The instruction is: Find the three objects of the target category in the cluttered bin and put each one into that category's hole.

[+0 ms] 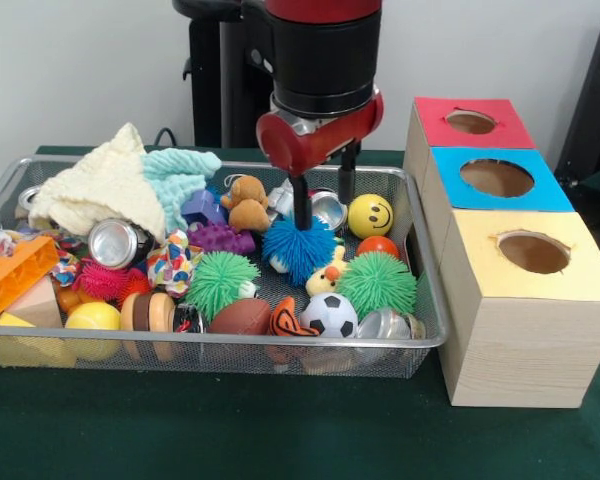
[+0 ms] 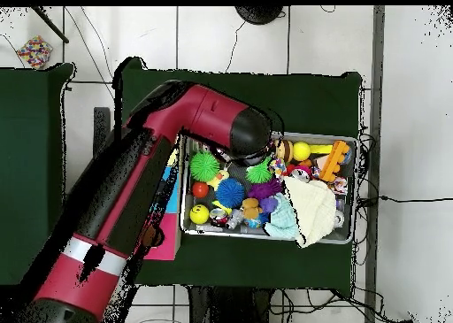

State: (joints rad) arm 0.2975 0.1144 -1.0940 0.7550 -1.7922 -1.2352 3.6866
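Observation:
My gripper (image 1: 324, 212) hangs above the wire bin (image 1: 230, 346), open, with nothing held. One finger (image 1: 301, 208) hangs well above the toys, in line with a blue spiky ball (image 1: 298, 252); the other hangs above a small silver can (image 1: 329, 211) that shows between them. A yellow smiley ball (image 1: 370, 215) lies just right of the gripper, with an orange ball (image 1: 378, 245) in front of it. Two green spiky balls (image 1: 220, 282) (image 1: 377, 283) flank the blue one. In the overhead view the arm (image 2: 212, 125) hides the gripper; the blue spiky ball (image 2: 231, 192) shows.
Red (image 1: 470, 122), blue (image 1: 497, 178) and yellow (image 1: 533, 252) boxes with holes stand right of the bin. A cream cloth (image 1: 105, 188) and a teal cloth (image 1: 177, 172) heap at the back left. A soccer ball (image 1: 329, 314), a football (image 1: 242, 318), a can (image 1: 115, 243) and a teddy bear (image 1: 246, 203) crowd the bin.

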